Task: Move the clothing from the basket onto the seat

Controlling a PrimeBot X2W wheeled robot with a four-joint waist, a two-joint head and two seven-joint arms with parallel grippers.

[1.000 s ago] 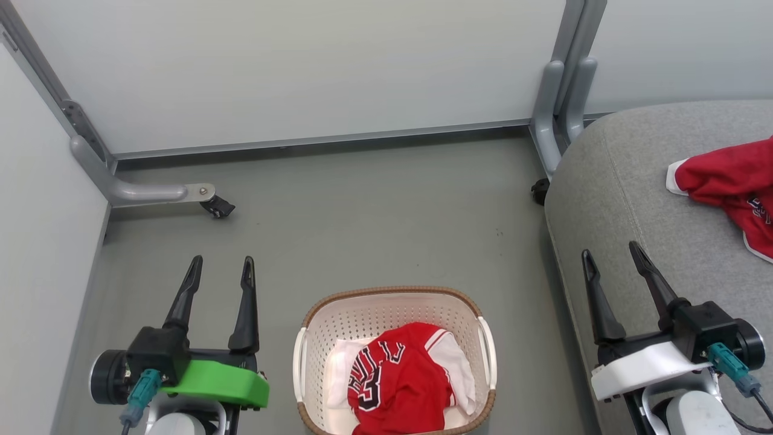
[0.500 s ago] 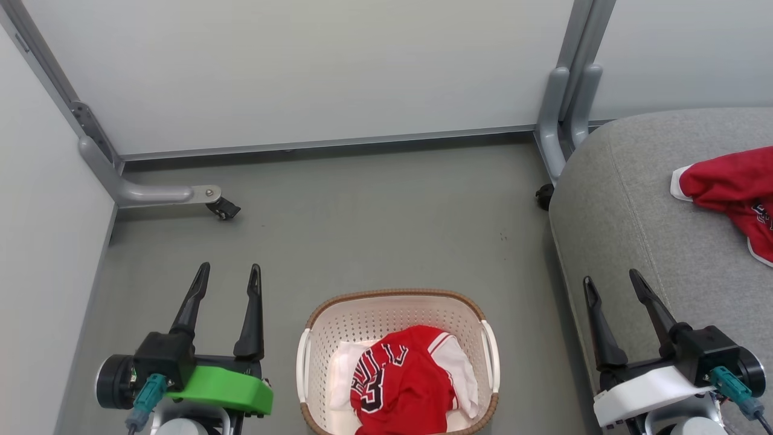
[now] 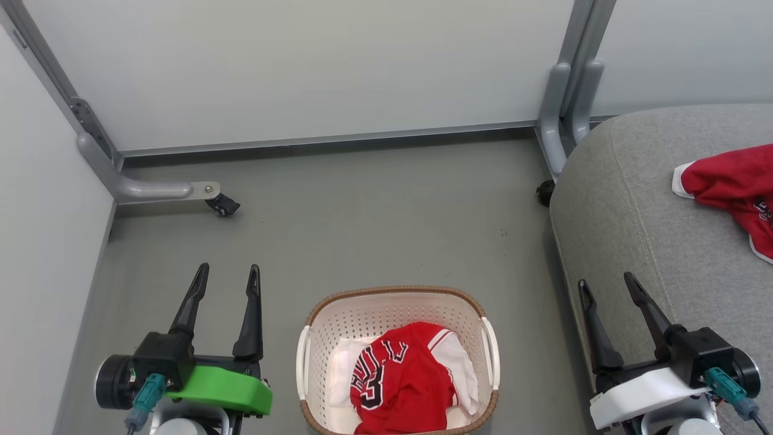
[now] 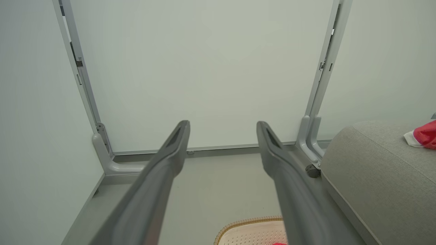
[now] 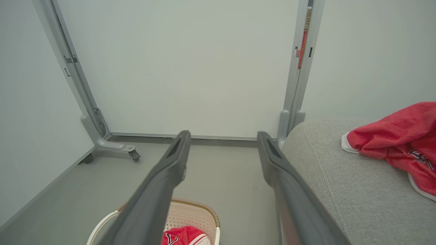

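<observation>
From the head, the left tool (image 3: 229, 267) and right tool (image 3: 604, 279) are both wide open and hold nothing. The basket (image 3: 395, 292) sits between them on the floor (image 3: 362, 229). The red jersey (image 3: 395, 380) lies bunched inside it, letters turned sideways. The red shorts (image 3: 731, 181) lie on the grey seat (image 3: 622, 211), far right. The left wrist looks at a grey frame leg (image 4: 115, 167) by the wall. The right wrist looks at the shorts bunched up on the seat.

We found the red jersey (image 3: 401, 377), lettering up, crumpled inside the cream perforated basket (image 3: 392, 292) with its brown woven rim; the red shorts (image 3: 731, 181) lay bunched on the grey seat (image 3: 634, 199) to its right.
</observation>
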